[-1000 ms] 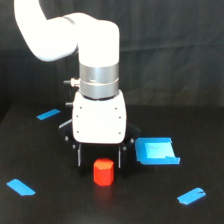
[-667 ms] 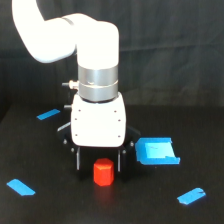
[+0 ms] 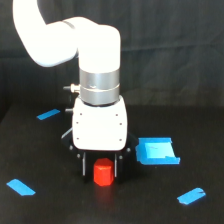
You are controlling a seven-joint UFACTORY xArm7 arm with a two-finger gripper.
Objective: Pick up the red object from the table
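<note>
The pincer hangs low over the table, its two dark fingers spread apart, and the red block stands upright between them, touching the table and not yet squeezed; whether either finger already brushes its side is too fine to tell. The main risk, as I judge it, is an uneven close: if one finger meets the block first, or lands on a corner of its six-sided shape and not on a flat face, the block could twist, skid forward out of the gap or tip. A grip taken too high could also let it slip on the lift. Room is generous. The blue square patch lies just beside the pincer toward the exterior view's right, behind the block. Blue tape strips lie well apart: one far behind on the left, one in front on the left, one in front on the right. Straight up is free.
</note>
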